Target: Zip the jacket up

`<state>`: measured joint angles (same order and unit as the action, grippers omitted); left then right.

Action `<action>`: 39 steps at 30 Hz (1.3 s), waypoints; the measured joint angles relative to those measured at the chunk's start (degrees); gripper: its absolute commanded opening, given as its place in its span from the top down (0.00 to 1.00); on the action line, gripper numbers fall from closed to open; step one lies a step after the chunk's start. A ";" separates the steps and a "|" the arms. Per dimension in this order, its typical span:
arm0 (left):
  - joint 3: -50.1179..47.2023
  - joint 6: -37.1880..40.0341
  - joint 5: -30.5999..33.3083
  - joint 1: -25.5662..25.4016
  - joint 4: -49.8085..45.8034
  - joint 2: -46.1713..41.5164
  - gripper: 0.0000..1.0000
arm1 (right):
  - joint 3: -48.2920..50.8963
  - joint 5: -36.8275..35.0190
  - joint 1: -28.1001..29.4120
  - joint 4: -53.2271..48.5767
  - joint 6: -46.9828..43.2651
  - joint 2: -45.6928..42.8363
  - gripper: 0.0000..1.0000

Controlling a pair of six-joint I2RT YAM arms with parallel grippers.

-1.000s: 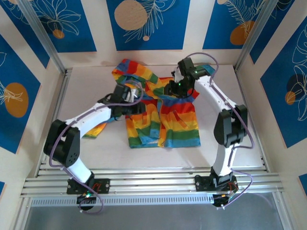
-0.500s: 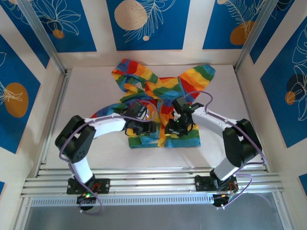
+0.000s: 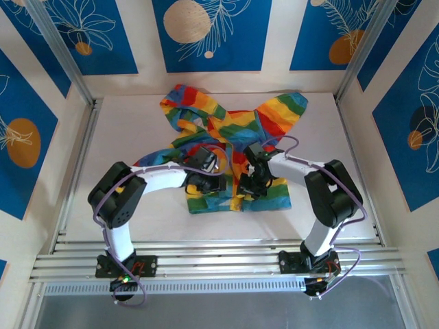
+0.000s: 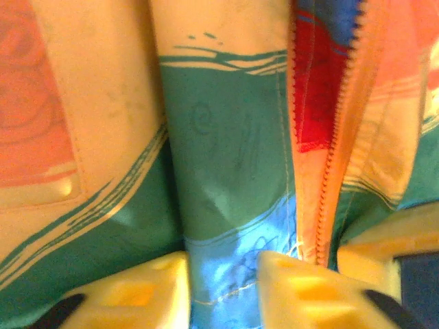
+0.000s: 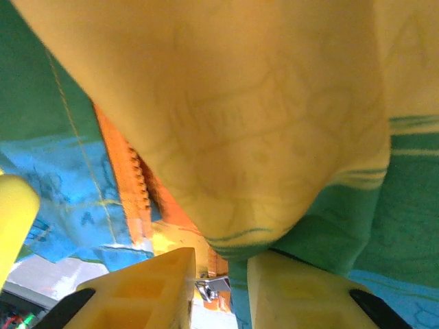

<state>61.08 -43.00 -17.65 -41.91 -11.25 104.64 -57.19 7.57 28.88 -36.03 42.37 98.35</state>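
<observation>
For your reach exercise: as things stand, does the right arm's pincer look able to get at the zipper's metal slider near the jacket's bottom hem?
Probably yes. The right pincer is right over the metal slider at the jacket hem, fingers either side and nothing between.

A purpose-built robot test cell, not a home or shop; a pale tabletop (image 3: 130, 130) is boxed in by cream wall panels (image 3: 278, 41) printed with blue leaf-and-circle patterns; bare aluminium posts (image 3: 58, 51) stand at the far corners; slotted aluminium rails (image 3: 219, 264) run along the near edge, carrying two bolted arm bases (image 3: 123, 264) with exposed purple cables (image 3: 96, 209).
</observation>
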 measured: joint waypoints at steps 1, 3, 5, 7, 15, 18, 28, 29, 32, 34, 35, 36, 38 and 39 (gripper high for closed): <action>0.55 0.33 0.04 0.00 -0.33 -0.04 0.87 | 0.00 0.15 -0.44 0.70 0.28 -0.02 0.75; 0.79 0.87 0.20 0.00 -0.42 -0.72 0.92 | 0.00 0.28 -0.92 1.49 0.72 -0.02 0.76; 0.66 1.51 0.31 0.09 -0.81 -2.32 0.95 | 0.00 0.37 -1.33 2.19 0.87 -0.02 0.77; 0.11 1.46 0.42 0.28 -0.76 -4.24 0.99 | 0.09 0.72 -1.44 2.82 1.05 -0.02 0.77; -5.55 0.96 1.14 1.68 0.98 -9.97 1.00 | 1.79 1.68 -1.70 4.24 1.03 -4.04 0.74; -9.05 -0.24 1.27 2.51 2.84 -11.08 1.00 | 1.90 1.88 -1.70 5.49 0.83 -7.41 0.71; -13.18 -3.69 0.31 3.65 8.31 -11.13 1.00 | 2.14 6.82 -0.81 11.37 3.82 -9.27 0.71; -13.40 -4.11 0.13 3.65 9.05 -11.10 1.00 | 2.16 7.63 -0.39 12.28 4.57 -8.41 0.72; -14.27 -4.85 -0.02 3.67 10.54 -11.10 1.00 | 2.21 9.40 0.85 14.56 6.88 -5.55 0.77; -15.08 -5.16 -0.09 3.67 11.28 -11.08 1.00 | 2.21 10.29 1.75 15.72 8.09 -3.61 0.80; -15.45 -5.20 -0.09 3.67 11.54 -11.06 1.00 | 2.19 10.58 2.23 16.06 8.61 -2.71 0.80; -15.76 -5.22 -0.09 3.67 11.76 -11.06 1.00 | 2.19 10.73 2.64 16.33 9.03 -1.97 0.80; -16.33 -5.42 -0.09 3.67 12.09 -11.06 1.00 | 2.16 10.93 3.50 16.96 9.51 -0.35 0.80; -16.52 -5.51 -0.09 3.67 12.24 -11.06 1.00 | 2.16 10.95 3.78 17.27 9.75 0.35 0.79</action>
<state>44.56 -48.51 -17.74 -38.24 0.99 93.58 -55.02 18.52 32.67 -18.76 52.12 98.70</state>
